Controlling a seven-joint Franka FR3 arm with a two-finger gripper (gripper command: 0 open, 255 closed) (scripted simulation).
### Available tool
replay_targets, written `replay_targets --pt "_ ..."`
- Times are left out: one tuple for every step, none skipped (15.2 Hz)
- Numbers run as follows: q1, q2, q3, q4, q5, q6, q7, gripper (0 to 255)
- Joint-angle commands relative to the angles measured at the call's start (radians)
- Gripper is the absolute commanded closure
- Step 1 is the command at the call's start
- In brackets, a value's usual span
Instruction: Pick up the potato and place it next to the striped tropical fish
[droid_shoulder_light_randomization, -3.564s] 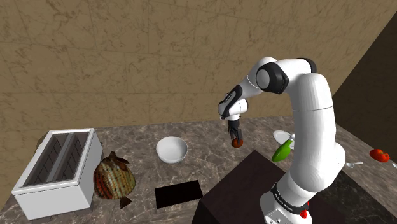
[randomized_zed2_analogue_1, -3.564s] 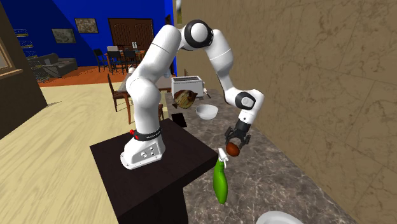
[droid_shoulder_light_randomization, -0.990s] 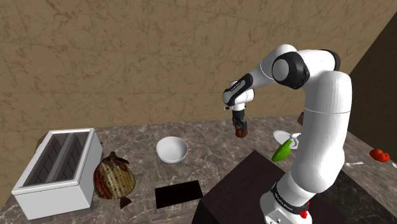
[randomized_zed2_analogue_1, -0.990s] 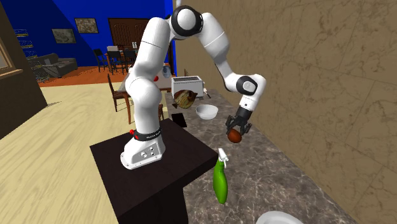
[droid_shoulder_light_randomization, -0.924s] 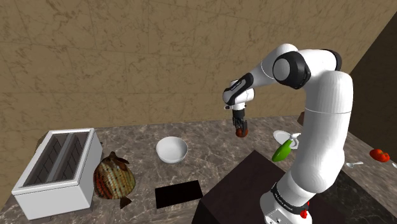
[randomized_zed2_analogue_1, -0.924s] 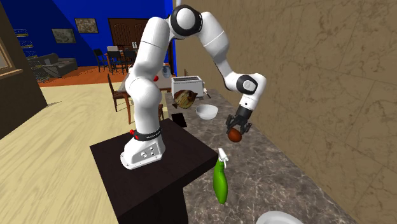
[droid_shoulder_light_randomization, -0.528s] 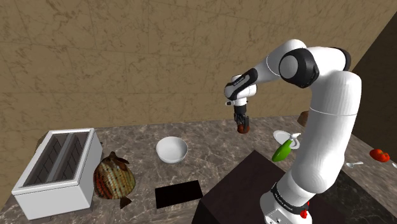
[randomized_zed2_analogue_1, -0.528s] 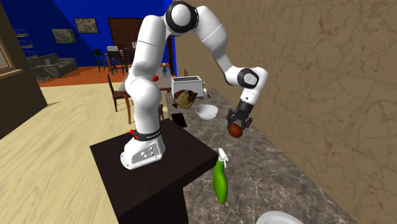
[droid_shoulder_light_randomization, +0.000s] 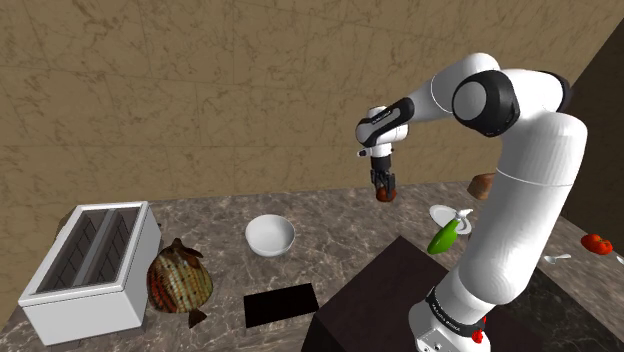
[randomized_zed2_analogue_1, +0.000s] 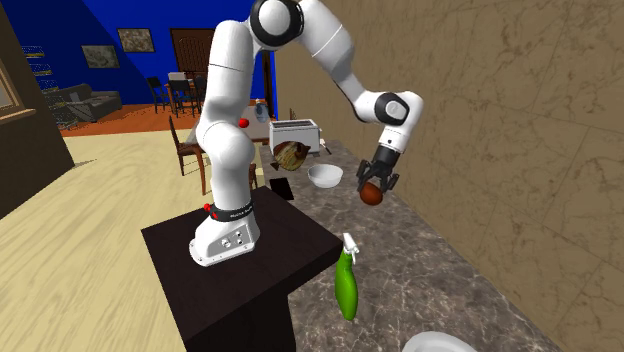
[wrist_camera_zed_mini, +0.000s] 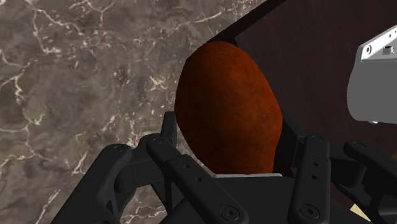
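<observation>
Wrist view has the pincer pinching the reddish-brown potato by its sides, held high over the marble worktop, well apart from the striped fish, probably so it clears the white bowl between them.

One potato — reddish-brown — and one striped fish. One white bowl, one white plate, one green spray bottle and one flat black square. One white toaster, with two slots. One small red fruit near the shoulder view's right edge. One arm on one dark stand, bearing one gripper with two fingers. On the blue wall in the second exterior view — two framed pictures.
</observation>
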Motion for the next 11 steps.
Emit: replay_targets --pt "0.002 -0.022 -0.003 0.003 -0.008 -0.024 0.001 255" --pt "0.003 -0.031 -0.004 0.007 -0.011 -0.036 0.002 255" --pt "0.005 -0.04 -0.005 0.01 -0.014 -0.048 0.003 255" --pt "0.006 -0.049 -0.006 0.014 -0.017 -0.06 0.003 255" --pt "0.007 -0.057 -0.007 0.018 -0.02 -0.072 0.004 255" --pt "0.008 -0.066 -0.008 0.023 -0.023 -0.085 0.005 255" --pt "0.009 -0.074 -0.008 0.027 -0.026 -0.097 0.005 255" --pt "0.009 -0.078 -0.008 0.029 -0.027 -0.102 0.005 255" --pt "0.023 -0.083 0.002 0.024 -0.02 -0.105 0.027 255" --pt "0.037 -0.088 0.013 0.02 -0.012 -0.109 0.048 255" --pt "0.05 -0.091 0.025 0.017 -0.003 -0.112 0.069 255"
